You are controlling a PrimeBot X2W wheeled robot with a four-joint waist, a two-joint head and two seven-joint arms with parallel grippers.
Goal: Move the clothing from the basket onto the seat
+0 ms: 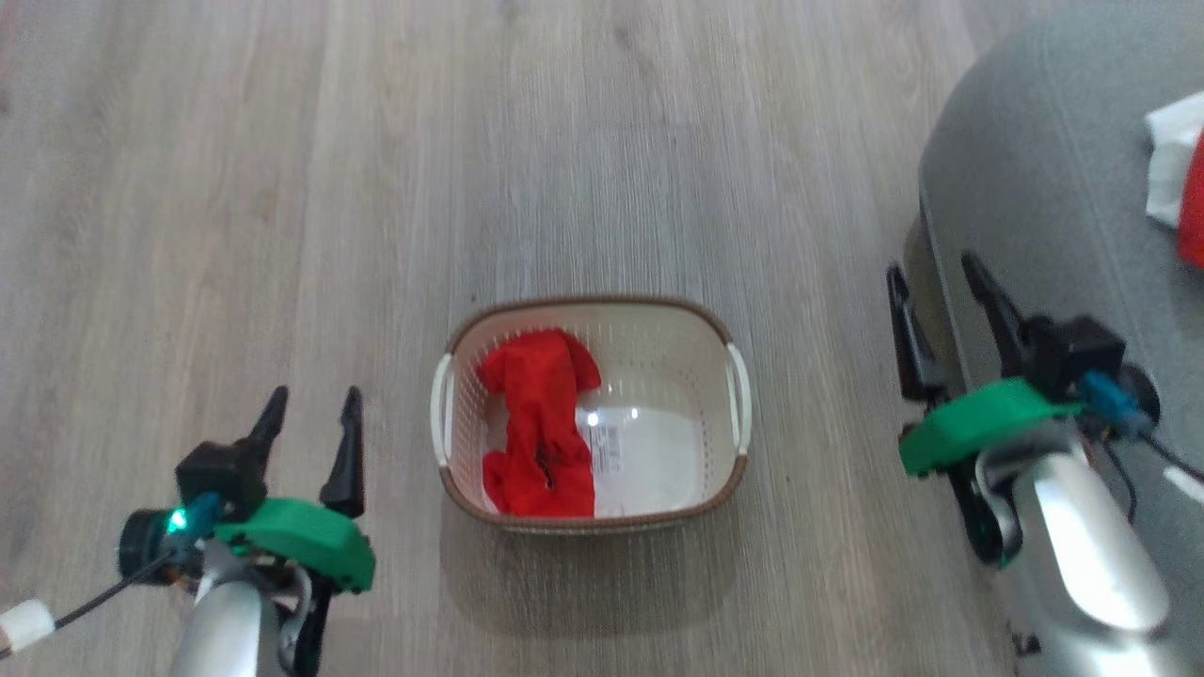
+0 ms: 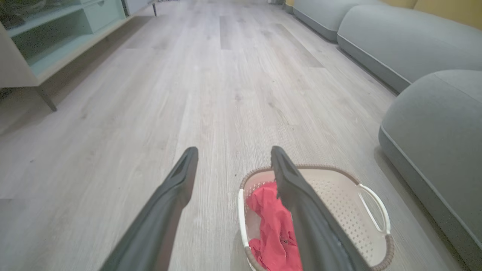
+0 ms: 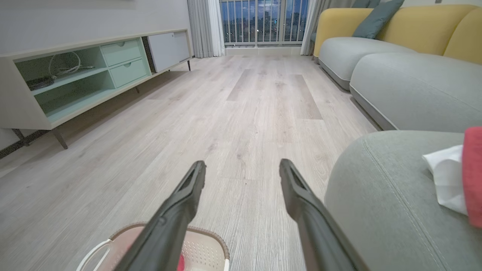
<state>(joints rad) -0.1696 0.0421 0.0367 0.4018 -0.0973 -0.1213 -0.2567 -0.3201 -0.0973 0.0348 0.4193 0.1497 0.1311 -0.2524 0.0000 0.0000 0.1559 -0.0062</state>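
- The left gripper [image 1: 316, 395] hangs over the wooden floor [image 1: 282, 188], to the left of the basket and apart from it; its two dark fingers are spread wide with nothing between them.
- The right gripper [image 1: 931, 268] hangs to the right of the basket, at the rounded front edge of the seat; its fingers are likewise spread wide and hold nothing.
- The cream basket [image 1: 658, 348] stands upright on the floor between the two arms, with its brown rim on top and a white handle on each side.
- A red garment [image 1: 541, 423] lies crumpled in the basket's left half, running from the far wall to the near wall; beside it the bare bottom shows a label sticker [image 1: 611, 449].
- The grey-green seat [image 1: 1035, 188] rises to the right of the basket, near it but not touching.
- A red-and-white garment [image 1: 1176, 179] lies on top of the seat, cut by the picture's right edge.
- Farther along the same side stand more grey sofa sections [image 3: 414, 86] with yellow backs; across the floor stands a low cabinet [image 3: 75, 75] with pale green shelves; a balcony railing [image 3: 263, 22] closes the far end.
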